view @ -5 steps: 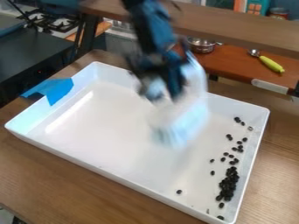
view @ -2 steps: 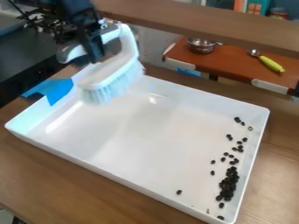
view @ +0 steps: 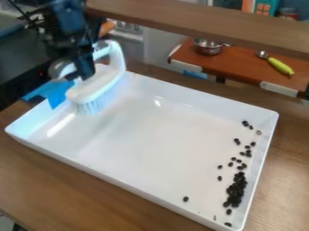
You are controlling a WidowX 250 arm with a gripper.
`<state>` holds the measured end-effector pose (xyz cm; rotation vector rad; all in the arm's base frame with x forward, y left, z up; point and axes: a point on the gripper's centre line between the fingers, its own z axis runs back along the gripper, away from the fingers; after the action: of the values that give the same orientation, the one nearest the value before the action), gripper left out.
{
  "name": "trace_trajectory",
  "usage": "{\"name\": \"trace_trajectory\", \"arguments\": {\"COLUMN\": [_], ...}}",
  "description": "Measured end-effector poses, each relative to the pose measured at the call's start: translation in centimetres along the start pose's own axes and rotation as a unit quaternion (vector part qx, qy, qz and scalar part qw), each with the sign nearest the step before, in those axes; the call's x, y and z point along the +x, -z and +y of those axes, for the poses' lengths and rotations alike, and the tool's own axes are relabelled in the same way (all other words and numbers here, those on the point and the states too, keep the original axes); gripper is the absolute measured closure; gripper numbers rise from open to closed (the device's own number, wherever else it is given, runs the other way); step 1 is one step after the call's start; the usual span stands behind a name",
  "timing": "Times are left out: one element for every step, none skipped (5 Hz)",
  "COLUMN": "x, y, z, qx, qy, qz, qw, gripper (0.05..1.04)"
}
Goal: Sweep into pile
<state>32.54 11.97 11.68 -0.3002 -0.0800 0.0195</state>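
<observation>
White brush in the end effector (view: 85, 71), at eleven o'clock in the big white tray (view: 124, 184).
With twelve o'clock at the top of the view, the end effector is clamped on the white brush (view: 91, 89), and the bristles (view: 93, 105) point down; I cannot tell if they touch the tray. The black beans (view: 236, 191) are well apart from the brush, bunched thickest at four o'clock, near the tray's side. More beans are spread out from there up to near two o'clock, and one bean (view: 186, 199) sits alone at five o'clock. Blue tape (view: 58, 93) is stuck on the rim at ten o'clock. The tray sits on a brown wood worktop (view: 57, 189). Past it, a shiny pot (view: 208, 47) is at one o'clock.
</observation>
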Motion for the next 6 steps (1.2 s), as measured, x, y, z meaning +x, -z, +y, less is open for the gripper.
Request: {"name": "trace_trajectory", "arguments": {"x": [0.0,-0.1,-0.7,-1.1,-1.5,-1.1], "y": [0.8,1.5,1.3,2.0,1.8,0.2], "z": [1.0,2.6,4.5,6.0,6.2,5.6], "qx": [0.022,0.035,0.059,0.097,0.107,0.082], "qy": [0.0,-0.008,-0.025,-0.055,-0.067,-0.061], "qz": [-0.005,-0.006,-0.013,0.003,0.014,0.016], "qw": [0.9997,0.9993,0.9979,0.9938,0.9919,0.9947], "gripper": [0.59,0.59,0.59,0.523,0.214,0.074]}}
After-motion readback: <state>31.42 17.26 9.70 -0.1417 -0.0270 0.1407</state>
